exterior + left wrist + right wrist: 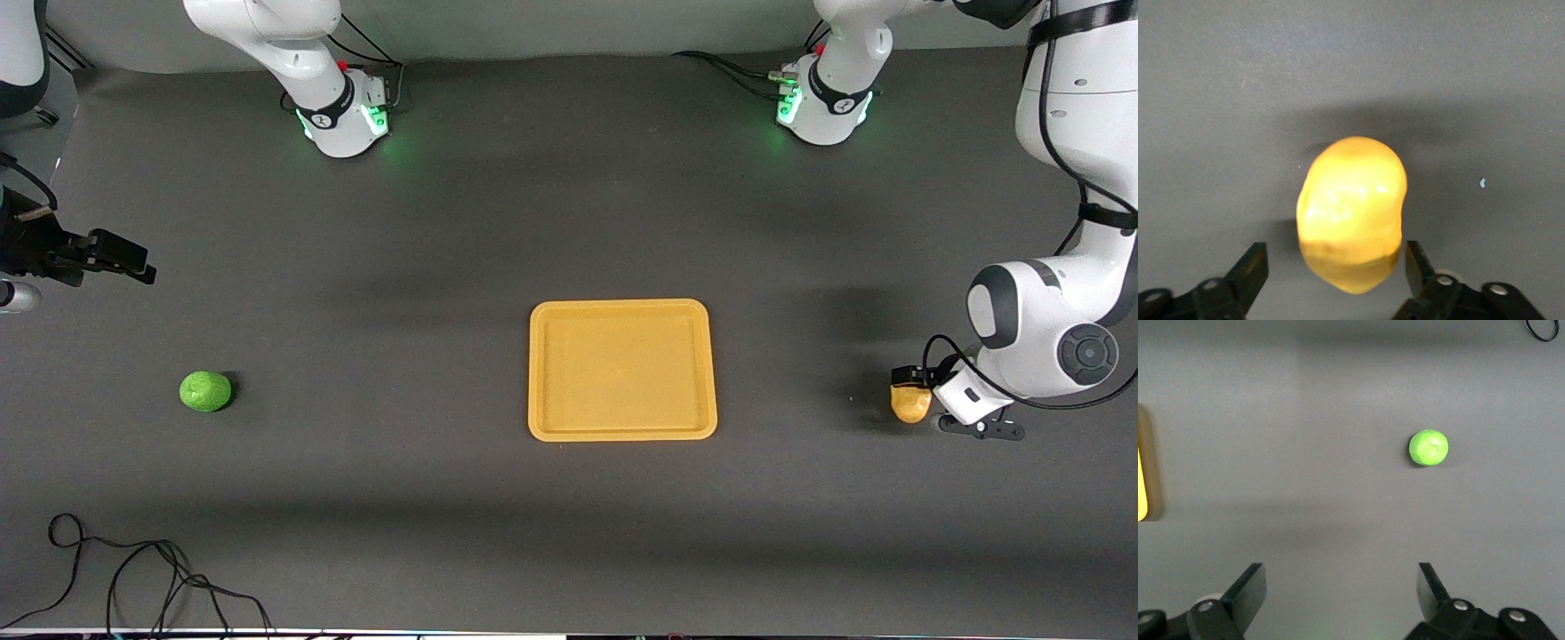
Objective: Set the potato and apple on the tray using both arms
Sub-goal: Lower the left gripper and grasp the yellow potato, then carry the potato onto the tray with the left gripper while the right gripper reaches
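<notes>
Dark grey matting covers the table (569,222), with the tray (622,431) lying bare near its middle, nothing on it yet. Toward the left arm's end sits the potato (910,405), and the left gripper (1335,267) is down around it: fingers (1248,270) spread, one pad close against the potato's side, the other standing off with a gap, so nothing is pinched so far. Toward the right arm's end lies the apple (205,391), alone on the mat and nearer the front camera than the right gripper (111,258), which hangs over bare mat at the table's edge, well apart from the fruit, fingers (1251,590) wide.

Risks, as I judge them: the potato sits off-centre between the pads, so closing may shove or roll it instead of seating it, and its lumpy skin could let it twist out on the lift. The apple is round and free to roll if a finger nudges it on the way down. Both arms heading for one tray might also crowd each other
</notes>
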{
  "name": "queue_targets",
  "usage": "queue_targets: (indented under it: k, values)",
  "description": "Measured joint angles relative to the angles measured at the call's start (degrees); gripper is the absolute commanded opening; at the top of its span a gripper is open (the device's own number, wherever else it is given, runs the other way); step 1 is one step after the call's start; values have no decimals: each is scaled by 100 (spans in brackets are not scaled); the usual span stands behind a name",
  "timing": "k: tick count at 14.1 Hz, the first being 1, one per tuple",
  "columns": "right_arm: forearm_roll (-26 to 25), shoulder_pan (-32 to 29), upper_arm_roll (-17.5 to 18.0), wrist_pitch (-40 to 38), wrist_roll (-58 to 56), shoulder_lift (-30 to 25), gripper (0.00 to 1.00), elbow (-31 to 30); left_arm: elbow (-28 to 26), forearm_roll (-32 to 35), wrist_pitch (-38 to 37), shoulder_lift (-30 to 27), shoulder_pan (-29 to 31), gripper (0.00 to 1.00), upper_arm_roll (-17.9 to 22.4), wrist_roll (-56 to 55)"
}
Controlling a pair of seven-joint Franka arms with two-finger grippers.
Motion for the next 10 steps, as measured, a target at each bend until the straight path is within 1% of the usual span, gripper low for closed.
queue_targets:
  k: [1,4,6,7,8,10]
  values:
    - [0,0,0,0,0,0,100,-1,0,0,20,29,-3,78,-17,0]
    - [0,0,0,0,0,0,100,-7,9,-2,82,54,-31,34,-77,-1]
    - [0,0,0,0,0,1,100,-21,36,-3,83,49,-50,16,-82,-2]
    - [0,0,0,0,0,1,100,-25,53,-4,82,47,-52,12,-82,-7]
    - [0,0,0,0,0,1,100,-25,74,-7,72,32,-53,10,-84,-23]
    - [0,0,0,0,0,2,100,-27,164,-25,-267,-119,-72,10,-152,-255]
